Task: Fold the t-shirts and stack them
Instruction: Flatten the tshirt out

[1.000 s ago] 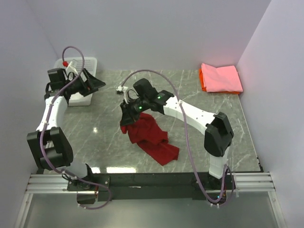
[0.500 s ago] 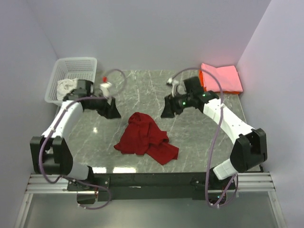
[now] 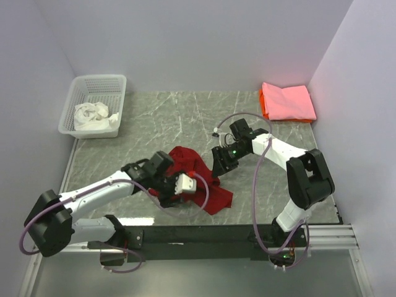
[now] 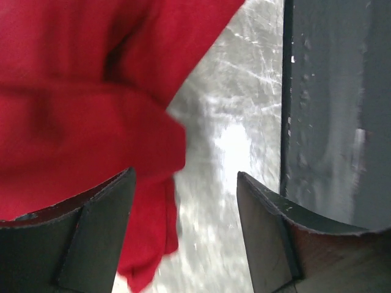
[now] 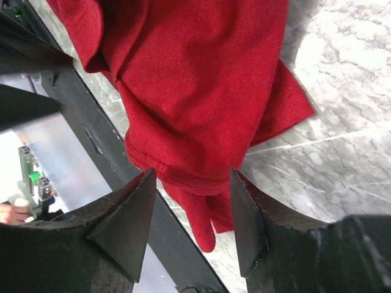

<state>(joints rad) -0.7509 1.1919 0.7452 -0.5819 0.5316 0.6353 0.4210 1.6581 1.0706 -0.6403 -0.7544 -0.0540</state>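
A deep red t-shirt (image 3: 197, 176) lies crumpled on the marble table near its front edge. My left gripper (image 3: 166, 189) is low at the shirt's near left side, open, with a red fold (image 4: 91, 122) against its left finger (image 4: 98, 232) and bare table in the gap. My right gripper (image 3: 218, 167) hovers at the shirt's right edge, open, its fingers (image 5: 131, 220) straddling a red hem (image 5: 195, 177) without pinching it. A folded pink t-shirt (image 3: 288, 101) lies on an orange one (image 3: 263, 106) at the back right. A white t-shirt (image 3: 91, 115) sits bunched in the basket.
The white lattice basket (image 3: 99, 83) stands at the back left corner. The black front rail (image 3: 204, 232) runs just beyond the shirt's near edge and shows in both wrist views (image 4: 330, 122) (image 5: 91, 128). White walls close in both sides and the back.
The right gripper let the red shirt drop, swung right, then came back to its right edge. The left arm moved from the basket down to the shirt's near left side.
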